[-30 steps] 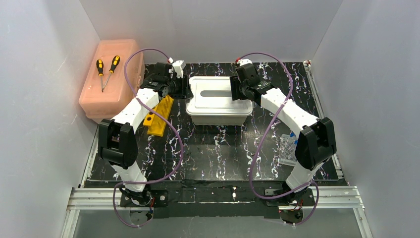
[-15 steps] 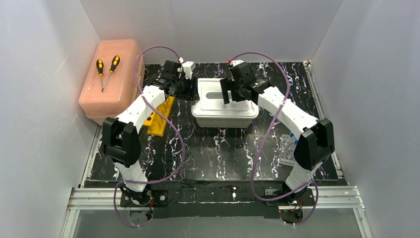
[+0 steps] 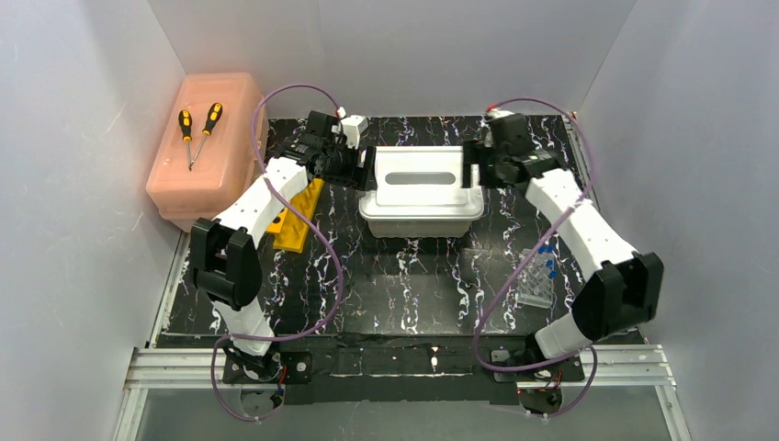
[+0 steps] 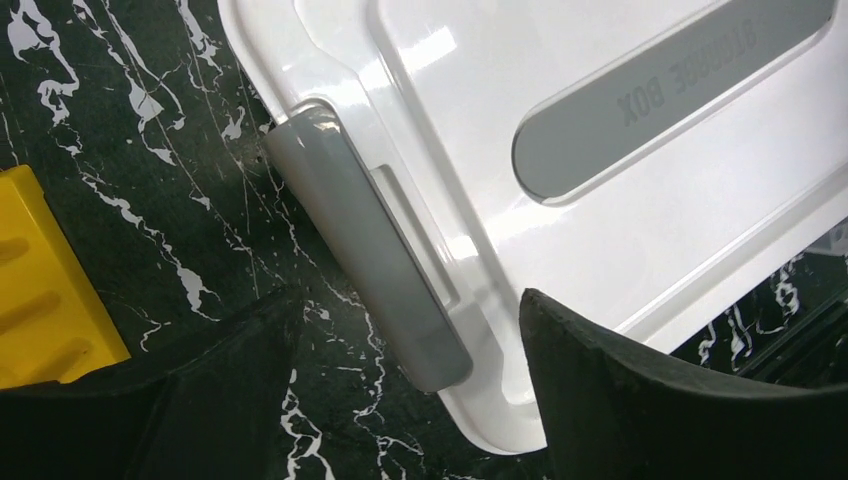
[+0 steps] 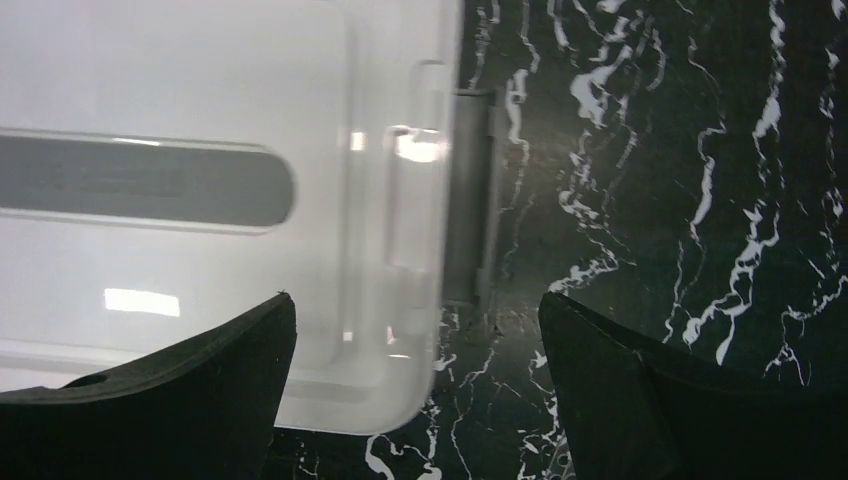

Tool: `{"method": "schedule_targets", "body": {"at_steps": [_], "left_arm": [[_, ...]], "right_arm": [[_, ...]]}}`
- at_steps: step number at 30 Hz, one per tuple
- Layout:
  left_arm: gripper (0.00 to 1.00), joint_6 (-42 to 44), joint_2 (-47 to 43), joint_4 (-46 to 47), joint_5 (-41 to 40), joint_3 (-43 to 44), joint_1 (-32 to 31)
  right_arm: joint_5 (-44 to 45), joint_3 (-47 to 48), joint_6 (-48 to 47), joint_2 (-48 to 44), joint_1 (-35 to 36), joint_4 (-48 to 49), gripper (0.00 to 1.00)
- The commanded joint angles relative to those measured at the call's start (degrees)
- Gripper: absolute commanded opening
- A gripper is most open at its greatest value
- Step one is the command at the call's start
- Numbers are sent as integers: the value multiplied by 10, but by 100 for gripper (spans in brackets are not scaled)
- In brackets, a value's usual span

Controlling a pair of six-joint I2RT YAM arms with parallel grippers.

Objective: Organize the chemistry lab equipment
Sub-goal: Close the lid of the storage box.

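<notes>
A white storage box (image 3: 423,188) with its lid on and grey end latches stands at the table's back centre. My left gripper (image 3: 356,167) is open at the box's left end, and in the left wrist view (image 4: 410,335) its fingers straddle the left grey latch (image 4: 370,250) without touching it. My right gripper (image 3: 476,170) is open at the box's right end; in the right wrist view (image 5: 415,340) one finger hangs over the lid (image 5: 200,200) and the other over the table past the right latch (image 5: 470,190). The yellow slotted rack (image 3: 299,216) lies left of the box. Small clear tubes with blue caps (image 3: 537,271) lie at the right.
The big translucent pink box (image 3: 207,138) stands at the back left with two black-and-yellow screwdrivers (image 3: 199,129) on top. White walls close in the back and both sides. The black marbled table (image 3: 404,285) lies in front of the storage box.
The white storage box has slid to the right. My right gripper has moved from over the lid to the box's right end. My left gripper has stayed at the box's left end.
</notes>
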Motion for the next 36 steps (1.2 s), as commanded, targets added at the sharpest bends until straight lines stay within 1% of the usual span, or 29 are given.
{"method": "schedule_targets", "body": {"at_steps": [1,3,4,7,12,18,23,27,31,36], "left_arm": [[82,22,-11,-13,-5,33,-1],[86,27,-18,-14,-9,36,-1],[90,29,-21,-15,-10,38,-1],[98,31,-30,-17,-8,36,-1],[98,28,-42,-17,-3,25,-1],[98,28,-44,-16,1,20,-1],[98,34,-41,-16,-2,21,-1],[98,37,-37,-18,-10,20,-1],[98,35,-35,-19,-3,18,-1],[98,38,-32,-19,-5,16,-1]], "right_arm": [[-104,-80,29,-74,-102,61,98],[-150,-114,43,-91,-129,84,99],[-172,-127,51,-96,-138,98,98],[-239,-165,76,-109,-159,146,98],[-319,-227,130,-123,-199,235,98],[-363,-290,191,-122,-232,336,98],[-420,-343,265,-115,-244,453,99],[-456,-369,318,-100,-244,522,98],[-465,-370,334,-91,-241,544,98],[-455,-357,315,-74,-231,517,98]]}}
